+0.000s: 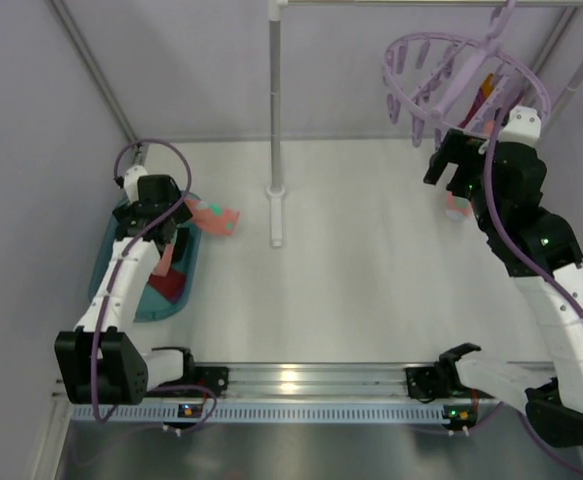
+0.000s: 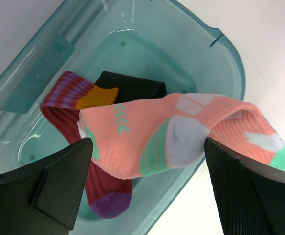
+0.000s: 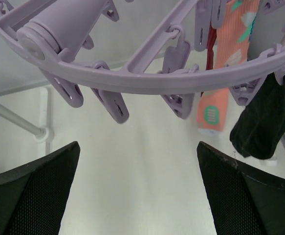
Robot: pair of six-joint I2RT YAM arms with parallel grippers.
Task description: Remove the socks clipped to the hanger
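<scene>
The lilac ring hanger (image 1: pixel 461 70) hangs at the back right, and its ring and pegs fill the top of the right wrist view (image 3: pixel 147 81). A salmon sock (image 3: pixel 214 105), a black sock (image 3: pixel 262 122) and a thin red strip (image 3: pixel 211 46) are clipped to it. My right gripper (image 1: pixel 449 165) is open and empty just below the ring (image 3: pixel 137 156). My left gripper (image 1: pixel 183 215) is open over the teal tub (image 2: pixel 230 63). Another salmon sock (image 2: pixel 147 132) lies draped over the tub's rim between its fingers. A magenta-red sock with a purple toe (image 2: pixel 64 115) and a black sock (image 2: pixel 132 88) lie inside.
A white pole (image 1: pixel 275 100) stands at the back middle on a base (image 1: pixel 276 215). The hanger's rail runs along the top right. Grey walls enclose the white table. The tub (image 1: pixel 111 265) sits at the left edge.
</scene>
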